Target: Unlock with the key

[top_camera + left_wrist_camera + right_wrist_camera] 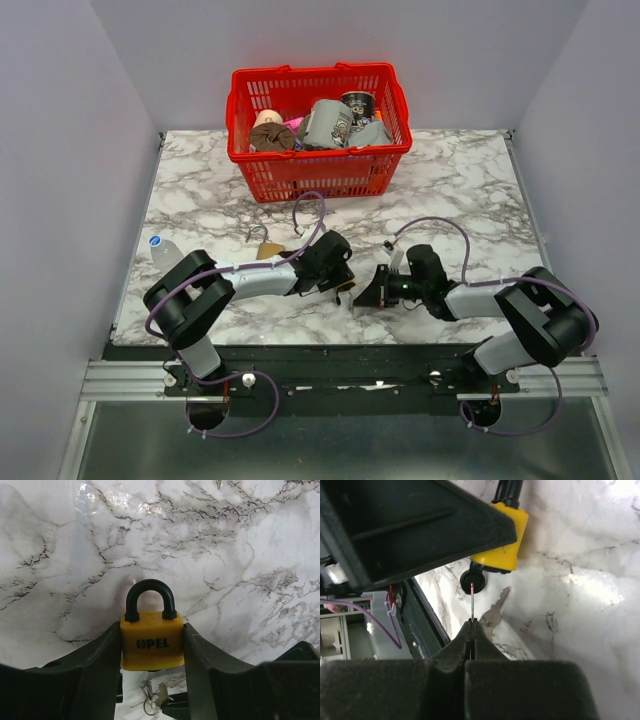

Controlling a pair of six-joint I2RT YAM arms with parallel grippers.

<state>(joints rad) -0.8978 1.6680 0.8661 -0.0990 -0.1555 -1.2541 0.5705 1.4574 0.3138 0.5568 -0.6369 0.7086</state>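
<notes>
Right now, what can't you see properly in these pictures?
- Padlock, top view: hidden under the left gripper.
- Keyhole: left wrist shows only the padlock's front; in right wrist the black round part under it shows, but no clear hole.
- Sliver pinched in the right gripper, right wrist: edge-on, too thin to name; a key shows beside it.
- Basket contents, top view: too small and piled up.

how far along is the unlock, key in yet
Done: left gripper clamps the yellow padlock, and the shut right gripper pinches the key, seen edge-on. In hand: the key's tip is at the black round part under the padlock; whether it is inserted I cannot tell. Left: turning it, since the shackle sits with both legs in the body.
</notes>
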